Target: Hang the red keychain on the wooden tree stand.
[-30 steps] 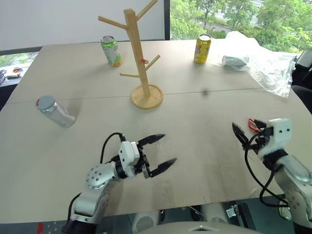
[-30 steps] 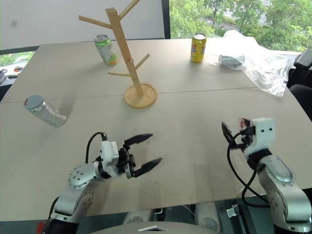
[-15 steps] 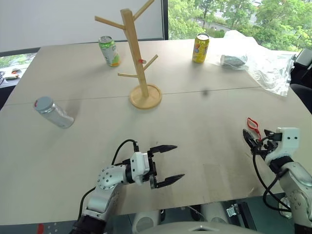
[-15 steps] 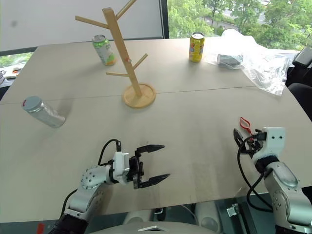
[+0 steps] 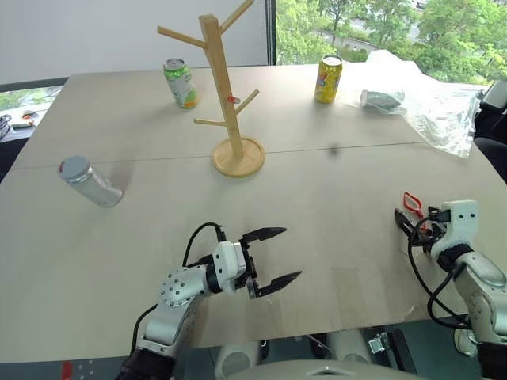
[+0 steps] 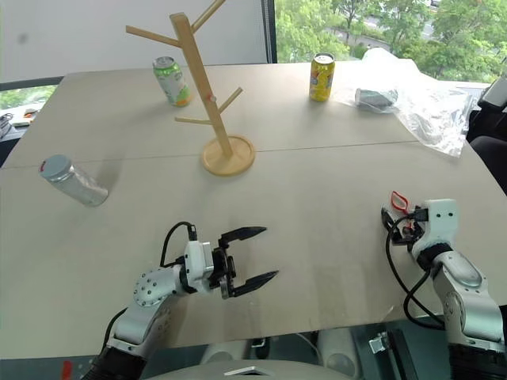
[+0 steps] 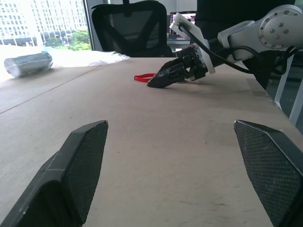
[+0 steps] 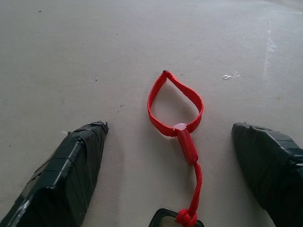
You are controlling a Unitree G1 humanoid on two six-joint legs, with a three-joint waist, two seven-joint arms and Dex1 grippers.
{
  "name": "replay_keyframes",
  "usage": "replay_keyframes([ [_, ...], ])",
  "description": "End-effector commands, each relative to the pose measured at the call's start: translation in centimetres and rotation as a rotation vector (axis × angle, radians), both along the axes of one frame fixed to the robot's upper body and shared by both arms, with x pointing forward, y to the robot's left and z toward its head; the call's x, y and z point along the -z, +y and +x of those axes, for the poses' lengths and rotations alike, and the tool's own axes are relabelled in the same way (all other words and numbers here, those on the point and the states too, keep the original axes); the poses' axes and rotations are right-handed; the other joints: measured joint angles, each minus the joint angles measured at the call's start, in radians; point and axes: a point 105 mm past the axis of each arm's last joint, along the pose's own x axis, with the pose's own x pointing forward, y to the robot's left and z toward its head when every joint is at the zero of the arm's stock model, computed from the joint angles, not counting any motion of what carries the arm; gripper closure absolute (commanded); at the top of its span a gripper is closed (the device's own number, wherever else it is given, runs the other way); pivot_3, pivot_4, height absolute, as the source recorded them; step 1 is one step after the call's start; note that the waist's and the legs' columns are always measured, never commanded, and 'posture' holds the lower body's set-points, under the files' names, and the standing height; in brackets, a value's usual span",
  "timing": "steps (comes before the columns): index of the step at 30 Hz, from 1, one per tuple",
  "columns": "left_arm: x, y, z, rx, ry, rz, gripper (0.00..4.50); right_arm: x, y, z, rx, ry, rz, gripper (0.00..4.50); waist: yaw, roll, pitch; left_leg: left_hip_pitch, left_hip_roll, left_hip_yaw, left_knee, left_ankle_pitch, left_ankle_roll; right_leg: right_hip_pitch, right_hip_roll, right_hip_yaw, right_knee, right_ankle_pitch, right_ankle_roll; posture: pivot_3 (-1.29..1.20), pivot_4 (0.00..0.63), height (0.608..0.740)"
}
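The red keychain [image 8: 175, 106] lies flat on the table at the right, a thin red loop with a short strap running back toward my wrist. My right gripper [image 8: 169, 126] is open and low over the table, one finger on each side of the loop, touching nothing. From the head, the keychain [image 5: 411, 200] sits just beyond the right gripper [image 5: 409, 219]. The wooden tree stand [image 5: 226, 103] stands upright at the far middle of the table on its round base. My left gripper [image 5: 290, 253] hovers open near the front edge, pointing right, with nothing in it.
A green can [image 5: 181, 82] and a yellow can [image 5: 329, 78] stand at the back on either side of the stand. A silver can [image 5: 91, 181] stands upright at the left. Crumpled clear plastic [image 5: 432, 99] with a can lying on it covers the far right corner.
My right gripper has sunk toward the table and shifted right, coming in low behind the keychain. The left gripper has moved right and a little toward the front edge. The view has shifted slightly.
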Motion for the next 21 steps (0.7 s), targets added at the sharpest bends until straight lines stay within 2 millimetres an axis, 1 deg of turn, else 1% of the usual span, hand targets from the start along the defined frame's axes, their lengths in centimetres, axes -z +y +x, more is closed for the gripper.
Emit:
replay_keyframes([
  [1, -0.83, -0.17, -0.22, -0.001, -0.033, -0.012, 0.09, 0.58, 0.36, -0.48, -0.020, 0.029, 0.020, 0.00, 0.000, 0.000, -0.001, 0.000, 0.000, 0.000, 0.000, 0.000, 0.000, 0.000, 0.000, 0.000, 0.000, 0.000, 0.000, 0.00, 0.150, 0.740],
  [6, -0.89, -0.20, -0.04, -0.010, -0.039, -0.013, 0.09, 0.47, 0.55, -0.58, -0.023, 0.026, 0.042, 0.00, 0.000, 0.000, -0.003, 0.000, 0.000, 0.000, 0.000, 0.000, 0.000, 0.000, 0.000, 0.000, 0.000, 0.000, 0.000, 0.00, 0.150, 0.740],
  [7, -0.89, -0.20, -0.01, -0.011, -0.040, -0.014, 0.02, 0.48, 0.59, -0.57, -0.023, 0.027, 0.045, 0.25, 0.000, 0.000, -0.003, 0.000, 0.000, 0.000, 0.000, 0.000, 0.000, 0.000, 0.000, 0.000, 0.000, 0.000, 0.000, 0.00, 0.150, 0.740],
  [9, -0.86, -0.15, 0.03, -0.012, -0.042, -0.013, 0.00, 0.46, 0.65, -0.51, -0.022, 0.026, 0.052, 0.92, 0.000, 0.000, -0.003, 0.000, 0.000, 0.000, 0.000, 0.000, 0.000, 0.000, 0.000, 0.000, 0.000, 0.000, 0.000, 0.00, 0.150, 0.740],
  [13, -0.86, -0.02, 0.21, -0.017, -0.044, -0.014, 0.00, 0.37, 0.50, -0.50, -0.010, 0.024, 0.072, 2.73, -0.001, 0.000, -0.004, 0.001, 0.000, 0.000, 0.000, 0.000, 0.000, 0.000, 0.000, 0.000, 0.000, 0.000, 0.000, 0.00, 0.150, 0.740],
  [14, -0.87, -0.01, 0.24, -0.018, -0.044, -0.015, 0.00, 0.39, 0.48, -0.53, -0.010, 0.025, 0.072, 3.41, -0.001, 0.000, -0.004, 0.001, 0.000, 0.000, 0.000, 0.000, 0.000, 0.000, 0.001, 0.000, 0.000, 0.000, 0.000, 0.00, 0.150, 0.740],
  [15, -0.88, 0.00, 0.27, -0.018, -0.044, -0.016, 0.00, 0.40, 0.49, -0.54, -0.011, 0.026, 0.072, 3.72, -0.002, 0.000, -0.004, 0.001, 0.000, 0.000, 0.000, 0.000, 0.000, 0.000, 0.001, 0.000, 0.000, 0.000, 0.000, 0.00, 0.150, 0.740],
  [16, -0.89, 0.01, 0.28, -0.019, -0.044, -0.017, 0.00, 0.40, 0.50, -0.54, -0.012, 0.027, 0.073, 4.20, -0.002, 0.000, -0.004, 0.001, 0.000, 0.000, 0.000, 0.000, 0.000, 0.000, 0.001, 0.000, 0.000, 0.000, 0.000, 0.00, 0.150, 0.740],
  [17, -0.89, 0.02, 0.31, -0.020, -0.045, -0.017, 0.00, 0.40, 0.52, -0.53, -0.012, 0.027, 0.073, 4.43, -0.002, 0.000, -0.004, 0.001, 0.001, 0.000, 0.000, 0.000, 0.000, 0.000, 0.001, 0.000, 0.000, 0.000, 0.000, 0.00, 0.150, 0.740],
  [21, -0.94, 0.06, 0.52, -0.031, -0.049, -0.017, 0.00, 0.00, 0.48, -0.34, -0.013, 0.008, 0.070, 4.43, -0.002, 0.000, -0.004, 0.001, 0.001, 0.000, 0.000, 0.000, 0.000, 0.000, 0.001, 0.001, 0.000, 0.000, -0.001, 0.00, 0.150, 0.740],
])
